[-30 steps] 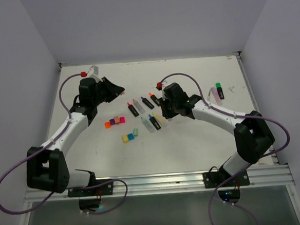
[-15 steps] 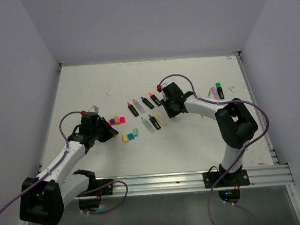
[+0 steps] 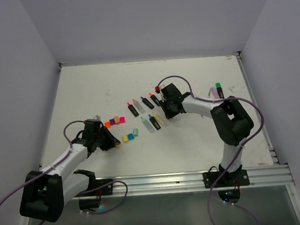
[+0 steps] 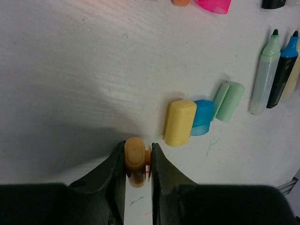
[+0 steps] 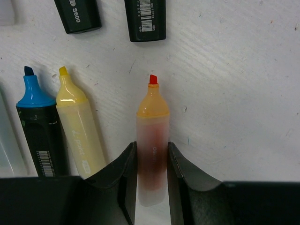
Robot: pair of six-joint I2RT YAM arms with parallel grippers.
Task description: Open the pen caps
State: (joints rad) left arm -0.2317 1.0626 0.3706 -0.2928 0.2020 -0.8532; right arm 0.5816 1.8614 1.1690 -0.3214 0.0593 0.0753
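While between left fingers (image 4: 110,180), orange cap (image 4: 135,158).

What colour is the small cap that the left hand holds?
Pale orange, close to mustard. The cap shows best in the left wrist view.

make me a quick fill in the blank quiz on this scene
1. The held cap in the left pincer is pale ______.
2. The yellow cap touches a neighbouring cap coloured ______.
3. The right pincer grips a highlighter whose bare tip is ______.

Missing words: orange; blue; red.
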